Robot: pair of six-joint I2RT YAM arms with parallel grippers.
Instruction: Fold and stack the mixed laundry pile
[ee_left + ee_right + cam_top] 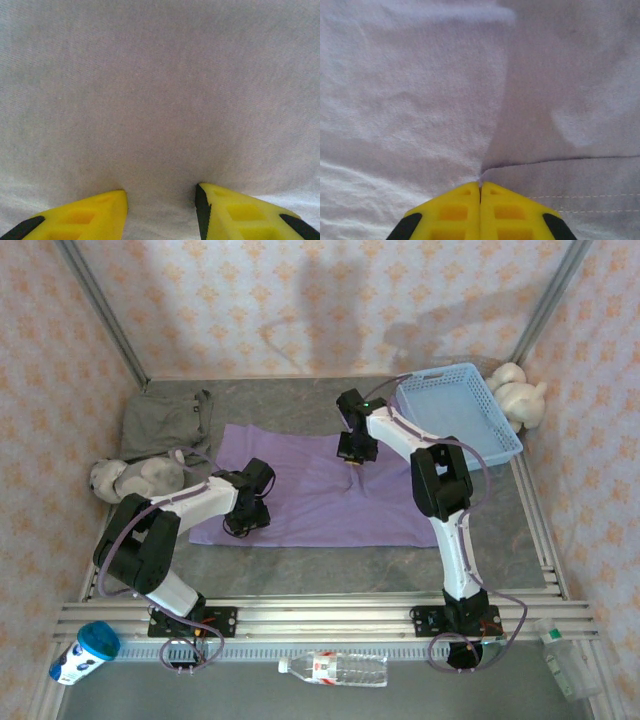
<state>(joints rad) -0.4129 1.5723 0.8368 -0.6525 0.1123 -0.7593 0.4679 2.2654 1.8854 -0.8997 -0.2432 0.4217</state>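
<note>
While both my arms reach out over the table (330, 570), the shirt (320, 490) lies spread flat in the middle of it, long side running nine to three. My left claw (243, 525) is down on the shirt's near left part, toward eight o'clock. In the left wrist view this left claw (160, 212) stands a narrow way apart, its fingers (90, 217) resting tips down on smooth cloth with nothing gripped between them.

My right claw (352, 462) is at the shirt's far edge, toward one o'clock. In the right wrist view the right claw (480, 187) is pressed together. Creases and a folded hem of the shirt (420, 100) run straight into the tips, so a pinch of cloth is caught there.

The grey garment (165, 420) lies rumpled at ten o'clock, near the shirt's far left corner. A toy (125, 478) lies at nine o'clock beside my left arm. The basket (470, 368) stands at two o'clock, with a second toy (520, 395) just beyond it in the corner.
</note>
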